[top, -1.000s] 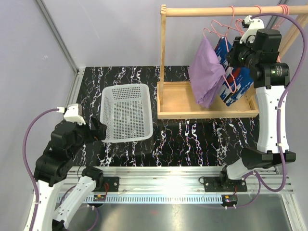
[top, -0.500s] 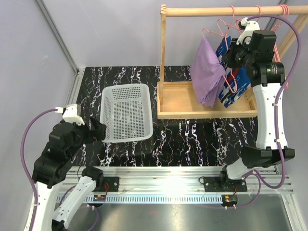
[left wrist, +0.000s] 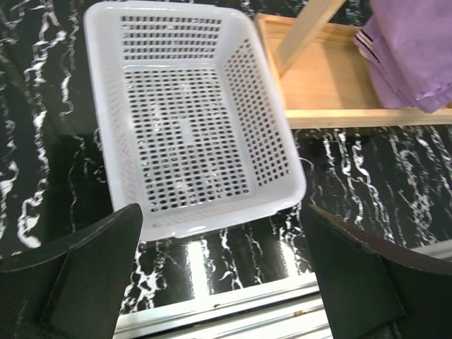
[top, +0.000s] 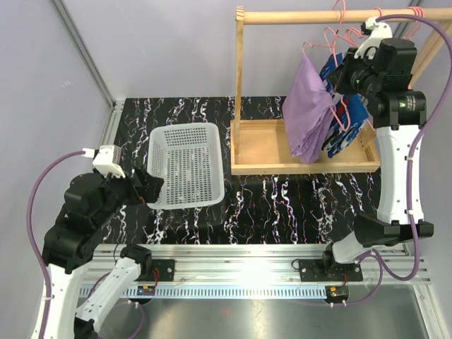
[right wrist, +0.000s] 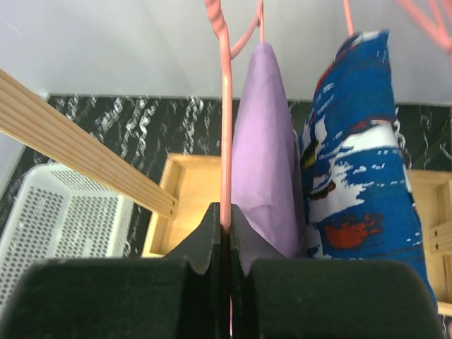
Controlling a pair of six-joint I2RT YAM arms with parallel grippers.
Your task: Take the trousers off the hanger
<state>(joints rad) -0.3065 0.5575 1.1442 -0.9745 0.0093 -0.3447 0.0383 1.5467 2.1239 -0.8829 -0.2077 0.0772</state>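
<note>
The lilac-purple trousers [top: 308, 116] hang from a pink wire hanger [top: 319, 40] on the wooden rail [top: 296, 16]. The deep blue patterned trousers [top: 351, 123] hang just right of them. In the right wrist view the lilac pair [right wrist: 265, 141] and the blue pair [right wrist: 360, 155] hang side by side. My right gripper [top: 345, 69] is high beside the garments, shut on the pink hanger wire [right wrist: 226, 120], which runs up out of my right gripper [right wrist: 226, 215]. My left gripper [top: 150, 186] is open and empty at the near edge of the basket, as the left wrist view [left wrist: 220, 212] shows.
A white perforated basket [top: 186, 128] stands on the black marbled table left of the rack; it also shows in the left wrist view [left wrist: 99, 85]. The rack's wooden base tray [top: 261, 141] lies under the garments, its post [top: 239, 85] at left.
My right gripper has risen a little with the hanger, and both garments have shifted slightly right. My left gripper has edged right, toward the basket's near left corner.
</note>
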